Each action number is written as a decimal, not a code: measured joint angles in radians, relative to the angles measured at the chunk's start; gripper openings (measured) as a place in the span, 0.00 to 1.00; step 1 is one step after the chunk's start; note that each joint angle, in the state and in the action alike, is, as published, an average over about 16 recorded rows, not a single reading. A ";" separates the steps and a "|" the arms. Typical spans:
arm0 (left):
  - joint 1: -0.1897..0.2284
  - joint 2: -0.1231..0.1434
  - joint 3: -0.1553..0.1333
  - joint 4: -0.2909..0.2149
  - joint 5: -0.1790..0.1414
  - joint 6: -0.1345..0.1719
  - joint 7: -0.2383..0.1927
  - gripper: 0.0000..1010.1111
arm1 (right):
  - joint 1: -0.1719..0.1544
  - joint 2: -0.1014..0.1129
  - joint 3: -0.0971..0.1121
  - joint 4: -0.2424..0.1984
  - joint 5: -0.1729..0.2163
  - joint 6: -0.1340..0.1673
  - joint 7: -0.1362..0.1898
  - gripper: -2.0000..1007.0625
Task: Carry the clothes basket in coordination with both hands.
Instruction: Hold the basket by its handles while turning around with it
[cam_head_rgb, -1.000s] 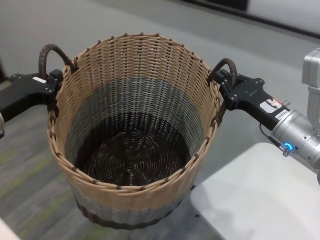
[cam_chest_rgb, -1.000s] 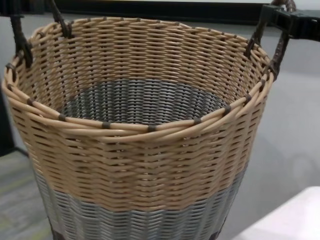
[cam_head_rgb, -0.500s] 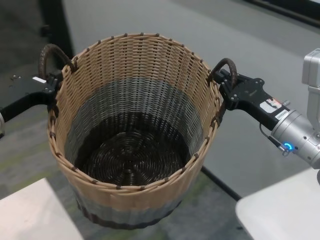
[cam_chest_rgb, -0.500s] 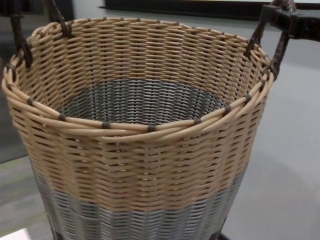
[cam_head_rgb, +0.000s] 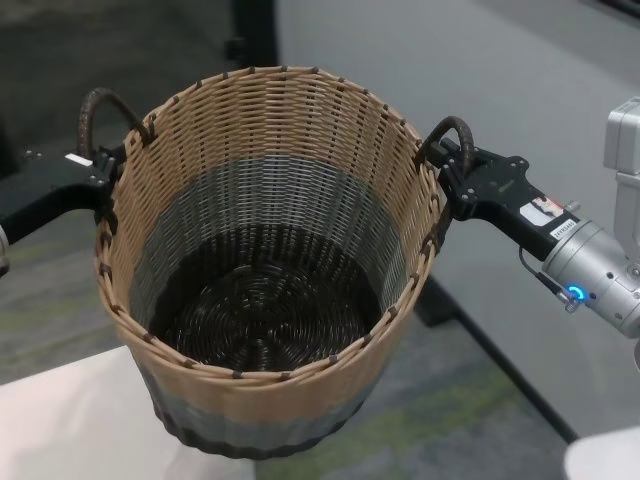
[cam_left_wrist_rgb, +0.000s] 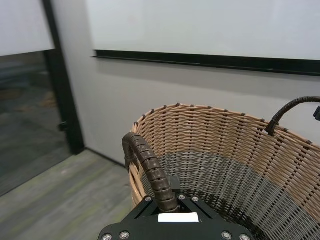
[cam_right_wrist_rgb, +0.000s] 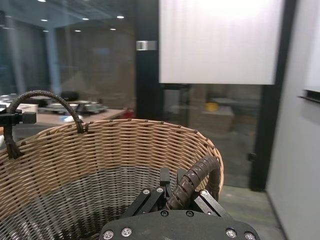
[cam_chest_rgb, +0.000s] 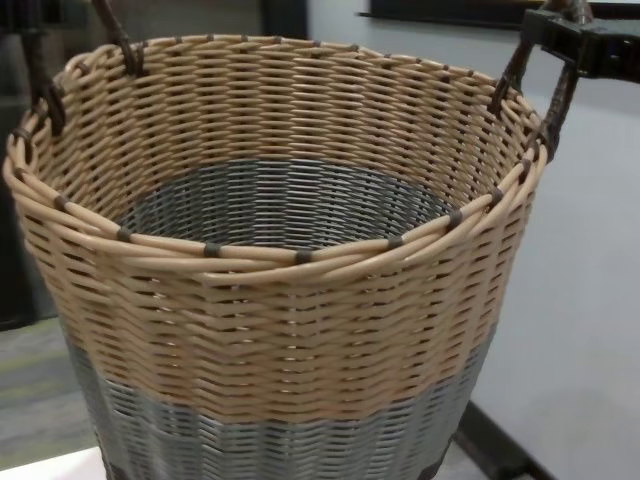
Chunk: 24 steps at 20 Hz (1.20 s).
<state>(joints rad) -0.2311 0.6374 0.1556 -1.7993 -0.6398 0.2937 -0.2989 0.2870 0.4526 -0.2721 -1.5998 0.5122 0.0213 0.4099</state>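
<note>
The large round woven wicker basket (cam_head_rgb: 265, 260) with tan top, grey band and dark brown base fills the space between the arms. The black left gripper (cam_head_rgb: 105, 175) and black right gripper (cam_head_rgb: 458, 180) each clamp a dark wrapped loop handle. A white tabletop corner (cam_head_rgb: 70, 420) lies near left, under the basket's base; grey floor (cam_head_rgb: 480, 70) lies open near right.

Office-like interior, glass partition (cam_right_wrist_rgb: 75, 65) with dark frames, grey carpet floor (cam_head_rgb: 480, 400), white wall board (cam_left_wrist_rgb: 200, 25)

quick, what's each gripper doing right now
Left gripper: shut on the clothes basket, at its left handle.
Right gripper: shut on its right handle.
</note>
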 joint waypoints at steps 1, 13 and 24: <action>0.000 0.000 0.000 0.000 0.000 0.000 0.000 0.00 | 0.000 0.000 0.000 0.000 0.000 0.000 0.000 0.09; 0.000 0.000 0.000 0.000 0.000 0.000 0.000 0.00 | 0.000 0.000 0.000 0.000 0.000 0.000 0.000 0.09; 0.000 0.000 0.000 0.000 0.000 0.000 0.000 0.00 | 0.000 0.000 0.000 0.000 0.000 0.000 0.000 0.09</action>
<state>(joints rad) -0.2311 0.6374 0.1556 -1.7993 -0.6398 0.2937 -0.2989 0.2870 0.4526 -0.2721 -1.5998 0.5122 0.0213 0.4099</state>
